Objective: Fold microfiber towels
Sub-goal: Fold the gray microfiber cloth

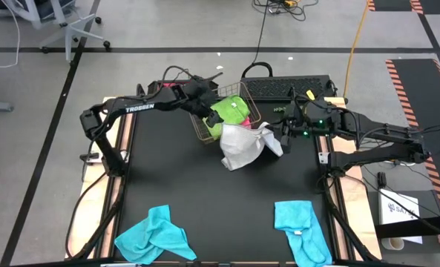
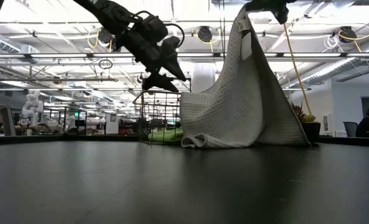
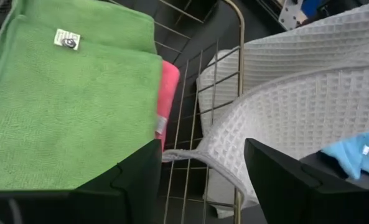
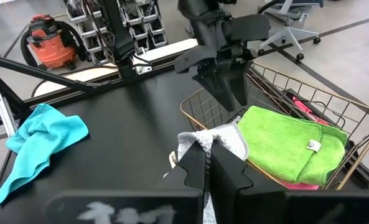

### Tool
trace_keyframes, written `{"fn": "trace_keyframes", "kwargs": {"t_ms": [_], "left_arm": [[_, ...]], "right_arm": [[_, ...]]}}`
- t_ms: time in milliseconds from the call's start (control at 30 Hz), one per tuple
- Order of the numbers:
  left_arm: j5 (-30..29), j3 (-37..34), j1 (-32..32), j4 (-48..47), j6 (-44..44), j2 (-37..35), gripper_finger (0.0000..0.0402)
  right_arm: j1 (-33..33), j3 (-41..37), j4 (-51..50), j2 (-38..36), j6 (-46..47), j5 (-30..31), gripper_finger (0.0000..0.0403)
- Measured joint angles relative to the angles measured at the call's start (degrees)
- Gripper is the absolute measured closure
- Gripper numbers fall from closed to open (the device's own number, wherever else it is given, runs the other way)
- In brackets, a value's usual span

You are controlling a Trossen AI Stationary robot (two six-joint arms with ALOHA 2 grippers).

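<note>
The bench (image 1: 205, 200) has a flat black top with pale wood strips along its left and right edges. Around it lies a grey floor marked with dark lines, with an office chair (image 1: 75, 30) at the far left and orange-and-black hazard tape (image 1: 416, 89) at the far right. The low view looks into a bright hall with white ceiling beams, shelving and a seated person (image 2: 368, 124) at the right edge.

At the far middle of the bench stands the copper wire basket (image 1: 205, 130), holding the lime green towel (image 1: 231, 110) on top of the pink towel (image 4: 308, 109). The left end effector (image 1: 208, 95) hovers over the basket's near rim with its fingers apart, holding nothing. The right end effector (image 4: 208, 163) is clamped together on a corner of the light grey towel (image 1: 242, 148), lifting it so that it hangs in a tent, its lower edge resting on the bench just beside the basket, with one strip draped over the basket wire.

Two turquoise towels lie crumpled at the near edge, one at the left (image 1: 154, 236) and one at the right (image 1: 300, 226), well apart.
</note>
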Motion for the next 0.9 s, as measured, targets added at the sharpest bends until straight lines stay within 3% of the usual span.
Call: {"fn": "trace_keyframes", "kwargs": {"t_ms": [300, 700, 800, 900], "left_arm": [[-2.56, 0.0, -1.39, 1.28, -0.04, 2.36, 0.0169], [0.37, 0.0, -3.16, 3.6, -1.88, 6.26, 0.0171], [0.52, 0.0, -3.94, 5.34, -1.99, 5.41, 0.0191], [0.98, 0.0, -5.47, 6.48, -1.73, 3.7, 0.0242]], "right_arm": [[0.02, 0.0, 0.04, 0.0, -0.05, 0.08, 0.0403], [0.02, 0.02, 0.44, 0.0, -0.07, 0.39, 0.0403], [-0.06, 0.02, 0.42, 0.0, -0.07, 0.49, 0.0403], [-0.04, 0.02, 0.36, 0.0, -0.1, 1.95, 0.0403]]}}
